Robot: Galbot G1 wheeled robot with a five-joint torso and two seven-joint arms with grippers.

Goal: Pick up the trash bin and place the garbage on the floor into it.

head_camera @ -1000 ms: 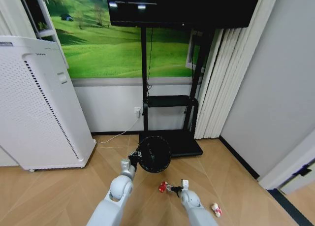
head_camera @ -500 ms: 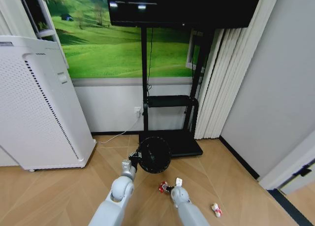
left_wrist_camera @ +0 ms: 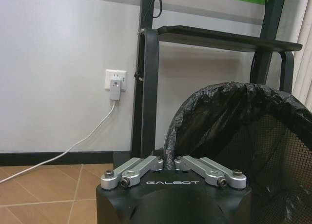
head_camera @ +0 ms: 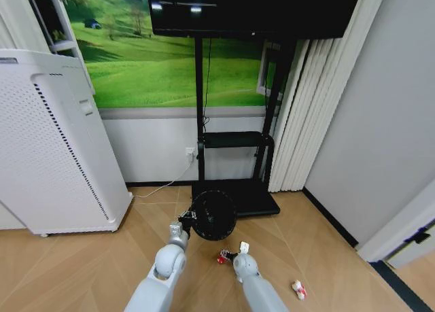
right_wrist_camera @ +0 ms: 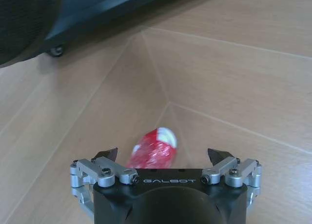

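Note:
The black trash bin (head_camera: 213, 215), lined with a glossy black bag, hangs tilted just above the floor (head_camera: 319, 257). My left gripper (head_camera: 183, 221) is shut on its near rim, and the left wrist view shows the jaws pinching the bag-covered rim (left_wrist_camera: 168, 151). My right gripper (head_camera: 229, 256) is low over the floor beside a small red wrapper (head_camera: 221, 258). In the right wrist view this gripper (right_wrist_camera: 164, 154) is open with the red wrapper (right_wrist_camera: 151, 148) lying between its fingertips. A white-and-red piece (head_camera: 298, 289) lies on the floor to the right.
A tall white perforated appliance (head_camera: 47, 142) stands at the left. The black screen stand (head_camera: 234, 189) with its wheeled base (right_wrist_camera: 97, 9) is right behind the bin. A curtain (head_camera: 306, 122) and a grey wall close the right side. A plug and cable (left_wrist_camera: 115, 90) hang on the wall.
My right arm has swung left and brought its open gripper around the red wrapper. The left gripper and the bin have stayed in place.

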